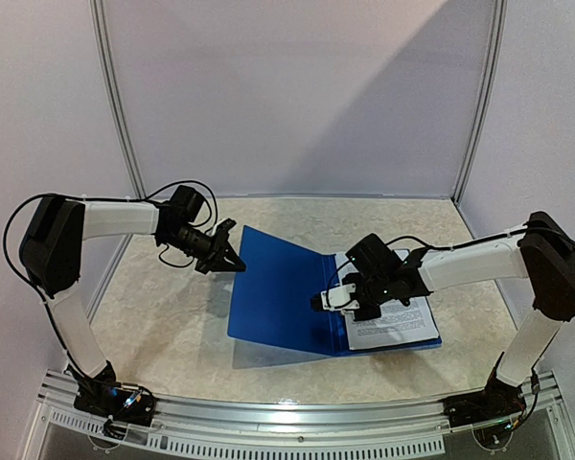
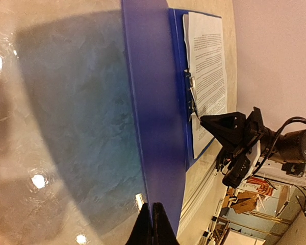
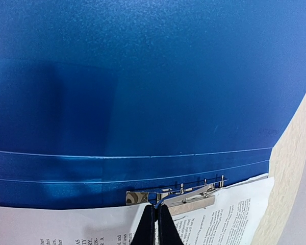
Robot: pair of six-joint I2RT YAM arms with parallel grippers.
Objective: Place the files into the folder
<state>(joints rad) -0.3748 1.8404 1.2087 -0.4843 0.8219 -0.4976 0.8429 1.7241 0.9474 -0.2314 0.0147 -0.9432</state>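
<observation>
The dark-blue folder (image 1: 278, 287) lies open on the table, its left cover raised. My left gripper (image 1: 232, 257) is shut on that cover's far edge and holds it up; the left wrist view shows the fingers (image 2: 153, 227) pinching the blue cover (image 2: 158, 127). The files (image 1: 393, 321), white printed sheets, lie on the folder's right half under the metal spine clip (image 3: 171, 196). My right gripper (image 1: 318, 303) is shut, its tips (image 3: 156, 208) touching the clip's left end above the files (image 3: 234, 219). I cannot tell whether it pinches the clip.
The beige marbled tabletop (image 1: 163, 316) surrounds the folder. White enclosure walls with metal posts (image 1: 115, 105) stand at the back and sides. A metal rail (image 1: 297, 422) runs along the near edge between the arm bases.
</observation>
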